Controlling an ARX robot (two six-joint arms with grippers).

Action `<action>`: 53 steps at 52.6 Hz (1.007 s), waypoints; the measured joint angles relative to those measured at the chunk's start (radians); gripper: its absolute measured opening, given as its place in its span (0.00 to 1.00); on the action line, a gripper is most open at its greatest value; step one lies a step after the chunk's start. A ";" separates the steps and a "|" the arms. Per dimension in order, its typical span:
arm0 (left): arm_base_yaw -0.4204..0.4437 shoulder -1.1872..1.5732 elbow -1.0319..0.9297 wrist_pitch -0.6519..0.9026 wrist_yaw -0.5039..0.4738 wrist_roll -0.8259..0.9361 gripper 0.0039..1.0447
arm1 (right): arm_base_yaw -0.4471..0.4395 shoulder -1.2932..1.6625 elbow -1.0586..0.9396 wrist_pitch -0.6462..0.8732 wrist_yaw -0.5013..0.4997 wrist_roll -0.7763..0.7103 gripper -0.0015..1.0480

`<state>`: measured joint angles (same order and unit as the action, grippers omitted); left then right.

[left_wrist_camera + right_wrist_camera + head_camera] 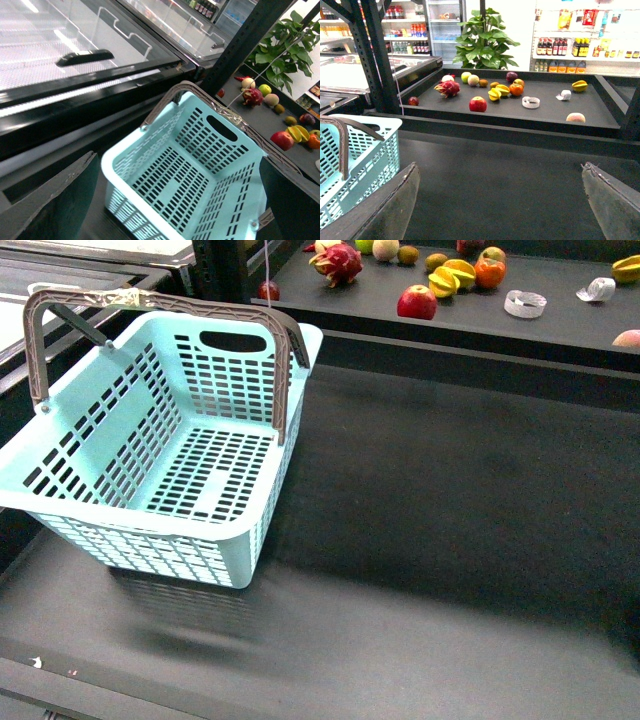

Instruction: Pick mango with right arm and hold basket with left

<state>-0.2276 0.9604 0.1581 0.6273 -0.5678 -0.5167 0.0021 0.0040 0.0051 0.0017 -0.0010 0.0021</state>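
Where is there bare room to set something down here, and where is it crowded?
The dark mat right of the basket, up to the fruit tray's ledge, lies bare. The basket's floor is empty. On the tray, the near strip between the white ring and the peach is free; fruit crowds around the dragon fruit.

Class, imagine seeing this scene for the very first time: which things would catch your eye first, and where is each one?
The light aqua basket grabs attention first: large, empty, handles raised, filling the left of the front view. Next comes the bright fruit on the dark shelf at the back, notably a pink dragon fruit and a red apple. The right wrist view adds a leafy green plant behind that shelf.
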 joint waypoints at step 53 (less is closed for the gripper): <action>0.007 1.199 1.084 -0.151 0.247 -0.544 0.95 | 0.000 0.000 0.000 0.000 0.000 0.000 0.92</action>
<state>-0.2207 2.1597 1.2423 0.4763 -0.3210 -1.0603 0.0021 0.0040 0.0051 0.0017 -0.0013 0.0021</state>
